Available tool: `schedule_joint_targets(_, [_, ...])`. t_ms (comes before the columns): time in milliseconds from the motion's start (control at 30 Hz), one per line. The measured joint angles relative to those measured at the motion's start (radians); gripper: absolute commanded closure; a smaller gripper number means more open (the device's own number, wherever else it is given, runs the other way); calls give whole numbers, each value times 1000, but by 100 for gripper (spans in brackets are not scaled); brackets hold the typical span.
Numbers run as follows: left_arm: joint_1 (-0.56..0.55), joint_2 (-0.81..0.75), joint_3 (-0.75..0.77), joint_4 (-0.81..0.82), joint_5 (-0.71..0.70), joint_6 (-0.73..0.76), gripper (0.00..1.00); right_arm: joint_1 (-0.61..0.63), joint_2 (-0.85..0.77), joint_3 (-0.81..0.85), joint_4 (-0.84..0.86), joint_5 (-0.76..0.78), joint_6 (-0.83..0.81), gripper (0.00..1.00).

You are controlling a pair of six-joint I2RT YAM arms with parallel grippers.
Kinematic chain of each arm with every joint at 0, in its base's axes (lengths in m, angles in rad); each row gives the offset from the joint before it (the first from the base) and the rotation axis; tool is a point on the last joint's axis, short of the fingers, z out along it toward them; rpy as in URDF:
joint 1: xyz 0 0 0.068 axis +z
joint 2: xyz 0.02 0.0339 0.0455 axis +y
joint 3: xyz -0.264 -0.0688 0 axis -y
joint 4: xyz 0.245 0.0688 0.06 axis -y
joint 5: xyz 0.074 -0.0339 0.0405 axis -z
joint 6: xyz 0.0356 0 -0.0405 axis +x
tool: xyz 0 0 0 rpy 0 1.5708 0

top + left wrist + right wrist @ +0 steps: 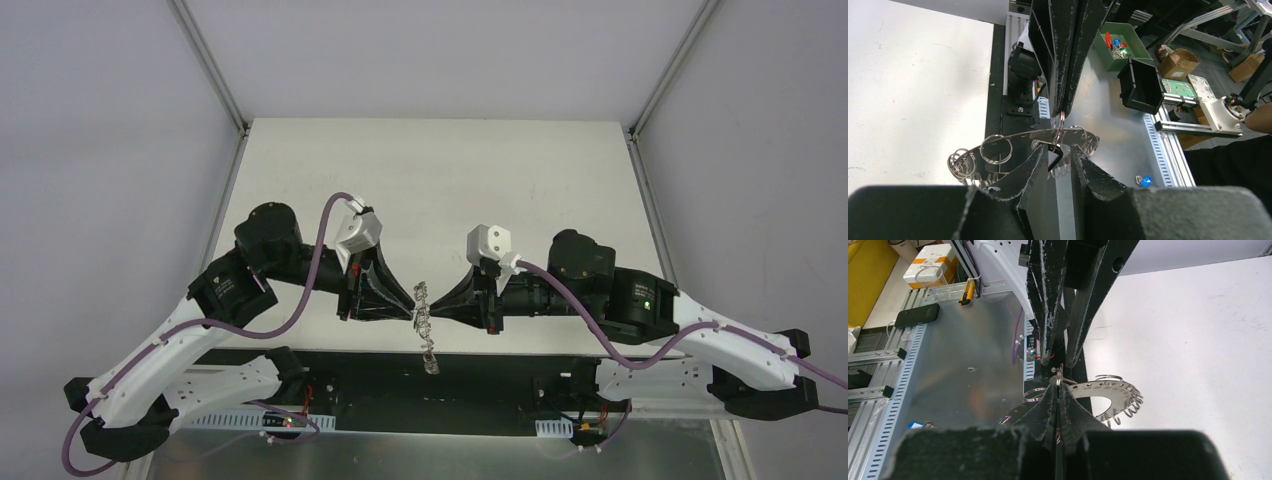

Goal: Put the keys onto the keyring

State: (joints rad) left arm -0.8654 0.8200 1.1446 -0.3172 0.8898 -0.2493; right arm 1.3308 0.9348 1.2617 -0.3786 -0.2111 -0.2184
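The keyring (428, 335), a silvery disc fringed with wire loops, hangs in the air between my two grippers at the table's near edge. My right gripper (430, 300) is shut on one thin wire loop on its rim; this shows in the right wrist view (1058, 382), where the keyring (1118, 392) spreads to the right. My left gripper (1058, 148) faces it, jaws narrowly apart, with the small dark key (1057, 156) between them, its pale end against the left finger. The keyring (1018, 137) lies just behind the fingertips. The right gripper (1062, 112) reaches in nearly level from the right.
The white table (450, 180) stretches behind the arms. Below the near edge are a metal shelf, a green bin (1120, 45), a black bin (1143, 90) and a small blue piece (1145, 180). A phone (918, 315) and a box (930, 262) lie to the left.
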Motion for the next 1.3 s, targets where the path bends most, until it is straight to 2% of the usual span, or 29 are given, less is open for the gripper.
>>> schedule_joint_targets(500, [0, 0, -15, 18, 0, -2, 84, 1, -1, -5, 8, 7, 1, 100])
schedule_joint_targets(833, [0, 0, -23, 50, 4, -7, 99, 1, -4, -19, 42, 14, 6, 100])
schedule_joint_targets(1300, [0, -5, -37, 69, 24, -27, 100, 3, -69, -140, 192, 12, 6, 100])
